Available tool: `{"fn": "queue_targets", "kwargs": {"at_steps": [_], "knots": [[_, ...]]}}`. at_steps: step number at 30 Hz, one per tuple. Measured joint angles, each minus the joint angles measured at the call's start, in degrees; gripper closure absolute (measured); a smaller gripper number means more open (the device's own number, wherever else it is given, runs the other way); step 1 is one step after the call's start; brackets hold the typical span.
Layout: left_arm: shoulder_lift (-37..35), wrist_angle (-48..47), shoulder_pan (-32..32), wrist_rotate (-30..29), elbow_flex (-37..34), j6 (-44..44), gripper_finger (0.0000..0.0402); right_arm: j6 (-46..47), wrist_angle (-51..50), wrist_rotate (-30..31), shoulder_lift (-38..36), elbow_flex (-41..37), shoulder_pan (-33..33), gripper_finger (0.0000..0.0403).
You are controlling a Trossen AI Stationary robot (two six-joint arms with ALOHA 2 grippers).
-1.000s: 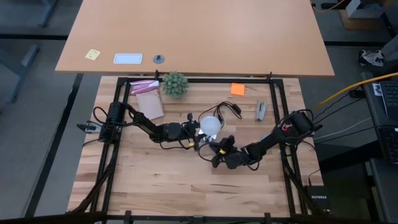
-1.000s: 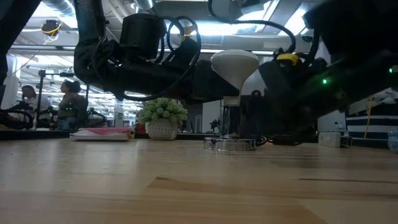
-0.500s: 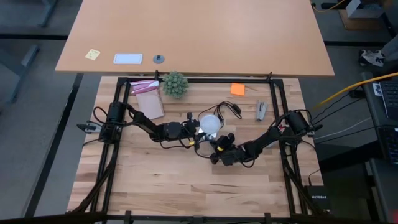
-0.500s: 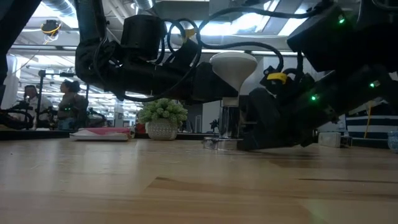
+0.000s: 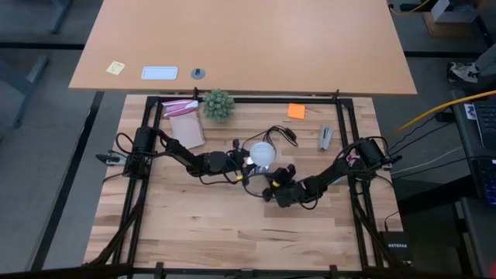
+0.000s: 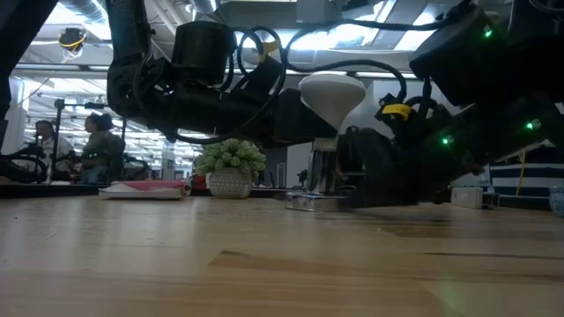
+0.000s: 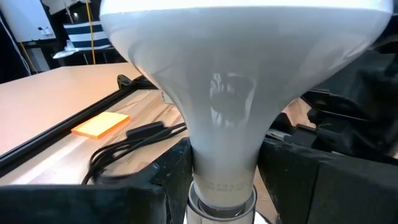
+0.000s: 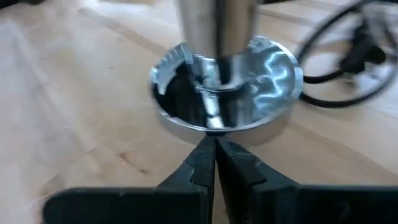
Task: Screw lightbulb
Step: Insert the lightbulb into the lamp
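The white lightbulb (image 5: 262, 154) stands upright, dome up, over the silvery socket disc (image 6: 315, 202) near the table's middle. Its narrow lower end (image 6: 327, 141) meets the socket's shiny upright column (image 8: 217, 37). My left gripper (image 5: 249, 161) reaches in from the table's left and is shut on the bulb. My right gripper (image 5: 271, 184) comes from the right, low over the wood. Its fingers are shut, with their tips at the disc's near wall. The socket's black cord (image 5: 284, 136) runs off toward the far side. My left gripper pinches the bulb's narrow neck (image 7: 224, 165), just above its grey screw base, between its two fingers (image 7: 166, 186). The fingers lie level and come from the table's left. The bulb stays upright, its base down on the socket column. My right gripper's shut fingertips (image 8: 205, 158) rest against the disc's outer wall (image 8: 186, 129), slanting down from the near right. The disc lies flat on the table.
A small green plant (image 5: 218, 103) and a pink notebook (image 5: 184, 122) stand at the far left. An orange sticky note (image 5: 295, 111) and a grey stapler-like object (image 5: 325, 137) lie at the far right. Black frame rails (image 5: 345, 147) border the wood.
My right gripper has moved toward the socket disc, sinking and tipping further down. Its shut tips have ended at the disc's wall. The left gripper and the bulb have kept still.
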Motion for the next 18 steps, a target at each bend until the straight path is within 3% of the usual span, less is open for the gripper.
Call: {"fn": "queue_targets", "kwargs": {"at_steps": [18], "knots": [[0.02, -0.04, -0.15, 0.85, 0.0, -0.48, 0.0243, 3.59, -3.32, 5.02, 0.0, -0.04, -0.13, 0.0379]]}}
